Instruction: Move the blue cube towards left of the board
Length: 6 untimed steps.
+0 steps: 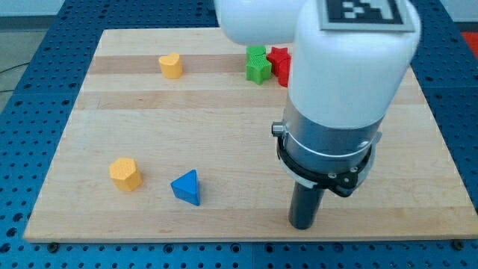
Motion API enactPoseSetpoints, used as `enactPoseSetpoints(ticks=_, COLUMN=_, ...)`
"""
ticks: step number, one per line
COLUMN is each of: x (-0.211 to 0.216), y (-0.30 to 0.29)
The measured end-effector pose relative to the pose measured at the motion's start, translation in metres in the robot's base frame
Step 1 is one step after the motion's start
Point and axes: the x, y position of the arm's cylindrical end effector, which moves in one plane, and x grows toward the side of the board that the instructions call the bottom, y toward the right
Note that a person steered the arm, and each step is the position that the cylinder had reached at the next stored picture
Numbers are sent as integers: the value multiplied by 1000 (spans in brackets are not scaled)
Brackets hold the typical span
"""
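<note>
The only blue block showing is a triangular one, near the view's bottom, left of centre on the wooden board. No blue cube shows; the large white arm hides part of the board's right half. My tip rests on the board near its bottom edge, well to the right of the blue triangular block and apart from every block.
A yellow-orange hexagon-like block sits just left of the blue one. A yellow heart-shaped block lies at the top left. A green block and a red block touch side by side at the top centre, the red partly behind the arm.
</note>
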Motion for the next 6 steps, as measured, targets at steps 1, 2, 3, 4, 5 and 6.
enactPoseSetpoints(ticks=1, x=-23, y=74)
enactPoseSetpoints(ticks=2, x=-58, y=121)
enactPoseSetpoints(ticks=3, x=-58, y=118)
enactPoseSetpoints(ticks=4, x=-35, y=53)
enactPoseSetpoints(ticks=5, x=-35, y=54)
enactPoseSetpoints(ticks=6, x=-58, y=105)
